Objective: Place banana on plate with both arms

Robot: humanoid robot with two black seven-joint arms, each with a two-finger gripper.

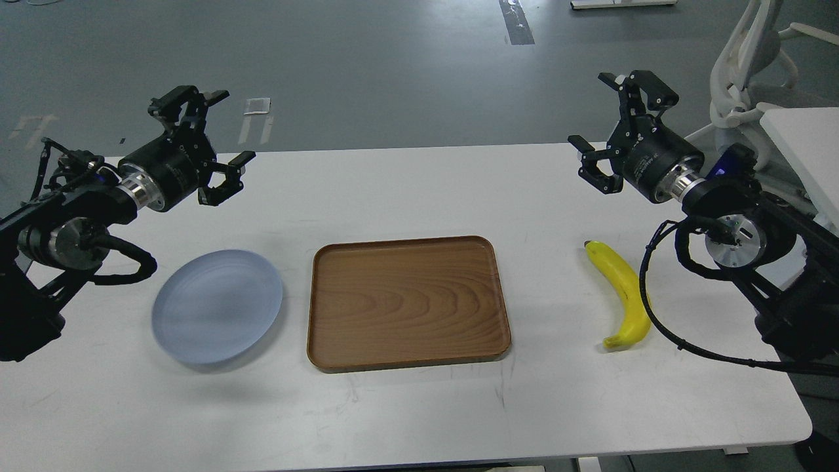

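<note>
The yellow banana (623, 294) lies on the white table at the right, stem tip toward the far side, partly crossed by a black cable. The pale blue-grey plate (217, 305) rests on the table at the left with nothing on it. My left gripper (223, 128) hovers open above the table behind the plate, empty. My right gripper (593, 111) is raised open behind and above the banana, also empty. Neither gripper touches anything.
A brown wooden tray (406, 303) with nothing in it sits between the plate and the banana. The white table (419, 406) ends near the right arm. A white chair (754, 72) and another white table corner (806, 144) stand at the far right.
</note>
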